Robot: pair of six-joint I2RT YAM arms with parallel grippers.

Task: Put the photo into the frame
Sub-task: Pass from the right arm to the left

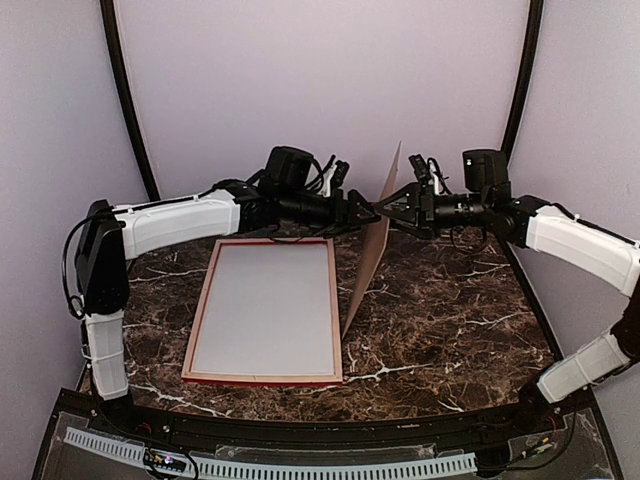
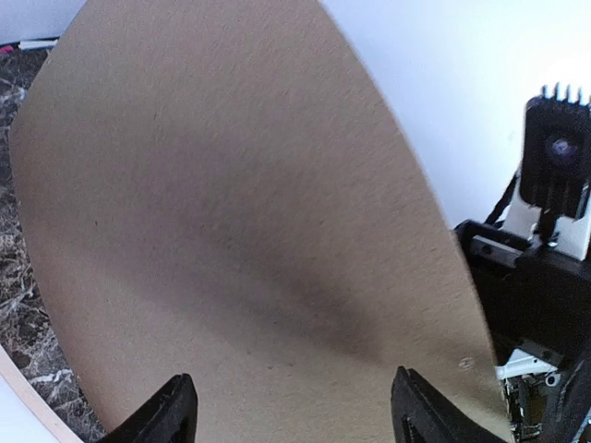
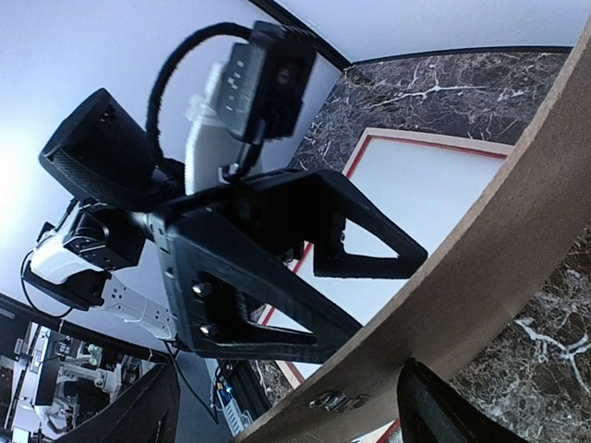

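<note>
While the frame (image 1: 262, 378) lies flat on the marble tabletop (image 1: 450, 320), left of centre, we see a white panel (image 1: 268, 305) filling its opening. Its border is pale and pinkish, with red showing along the near rail. Just to its right a thin brown board (image 1: 372, 255) stands on its long lower edge, tilted, with its top rising between the two claws. The left claw (image 1: 362, 212) reaches in from the left and the right claw (image 1: 398, 207) from the right, and their tips come close together at the upper part of the board. From the left wrist we find that claw's fingers (image 2: 171, 411) spread wide at the bottom of the view, pinching nothing. The brown face of the board fills the space beyond them. From the right wrist we find the right claw's fingers (image 3: 434, 406) spread wide too. The board's curved edge, which carries a small metal tab (image 3: 334, 401), runs across the gap between them. Beyond that edge the left claw shows with its fingers parted, and behind it lies a corner of the frame on the tabletop. We cannot tell whether any finger touches the board, nor whether the white panel is the photo.
</note>
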